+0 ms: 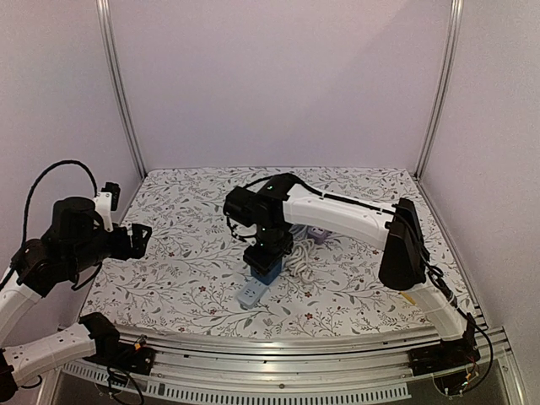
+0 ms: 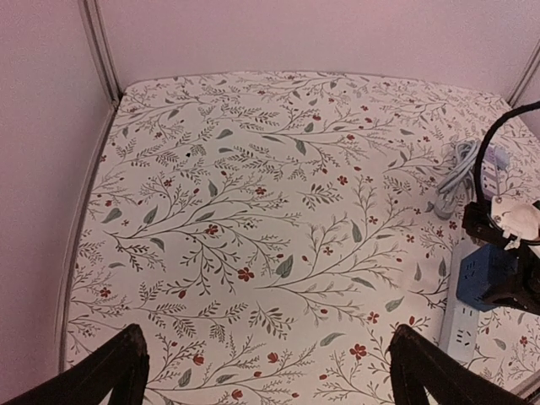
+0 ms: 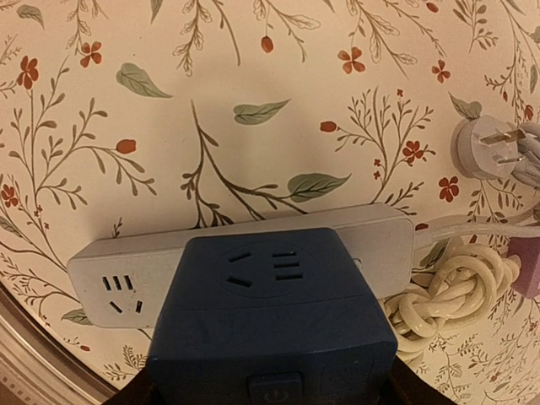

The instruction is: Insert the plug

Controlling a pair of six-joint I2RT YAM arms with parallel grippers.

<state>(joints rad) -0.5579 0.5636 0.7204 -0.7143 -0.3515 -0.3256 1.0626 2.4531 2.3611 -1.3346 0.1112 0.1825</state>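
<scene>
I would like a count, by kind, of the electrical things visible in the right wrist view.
white power strip: 1
blue socket cube: 1
loose three-pin plug: 1
coiled cream cord: 1
lavender item, cut off by the edge, kind unclear: 1
Total: 5

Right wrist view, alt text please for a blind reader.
A dark blue boxy plastic adapter, socket holes facing the camera, fills the foreground over a white rectangular power strip on a floral tablecloth. A coiled cream cable and a loose white round plug lie to the right.
</scene>
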